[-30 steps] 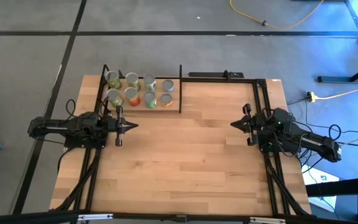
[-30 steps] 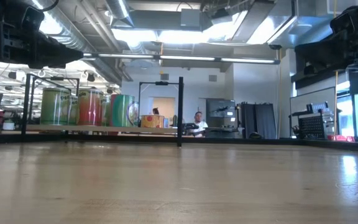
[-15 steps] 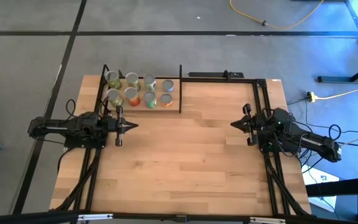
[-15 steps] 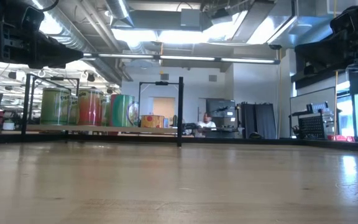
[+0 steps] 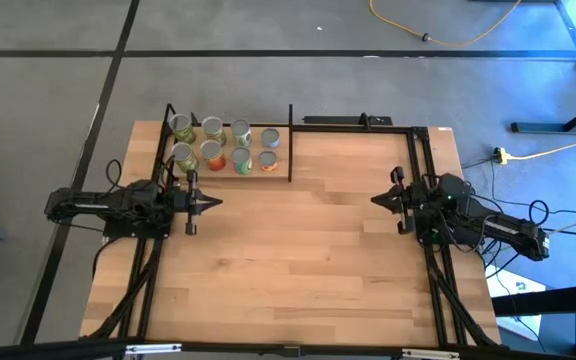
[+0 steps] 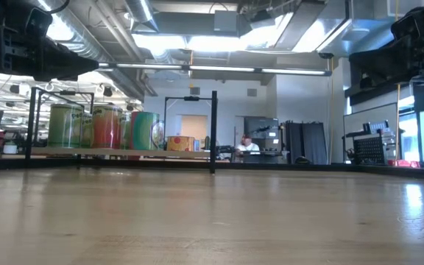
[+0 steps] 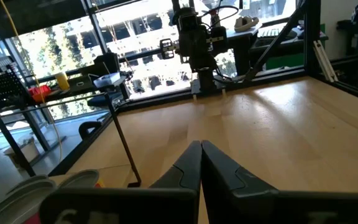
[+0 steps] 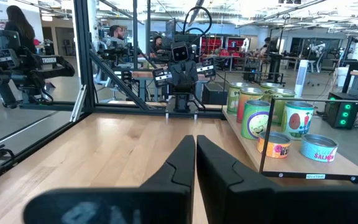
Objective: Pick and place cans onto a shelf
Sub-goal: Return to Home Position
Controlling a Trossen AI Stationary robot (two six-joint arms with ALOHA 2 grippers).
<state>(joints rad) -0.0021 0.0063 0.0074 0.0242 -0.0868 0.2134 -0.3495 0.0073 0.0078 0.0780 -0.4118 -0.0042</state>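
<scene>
Several cans (image 5: 225,145) stand upright in two rows on the shelf (image 5: 280,165), a small light-wood board in a black rod frame at the table's far left. The right wrist view shows the cans (image 8: 272,118) on the board (image 8: 303,165), and the low view shows them too (image 6: 105,126). My left gripper (image 5: 213,203) hovers at the table's left side, just near of the shelf. It is shut, holds nothing and points level toward the right. My right gripper (image 5: 375,200) hovers at the right side, shut and holding nothing, pointing left. Both wrist views show the fingertips together (image 7: 201,146) (image 8: 195,140).
Bare wooden tabletop (image 5: 298,250) lies between the two arms and toward the near edge. A black rail (image 5: 358,122) runs along the far edge, to the right of the shelf. Black frame rods run along the table's left and right sides. People sit in the room beyond.
</scene>
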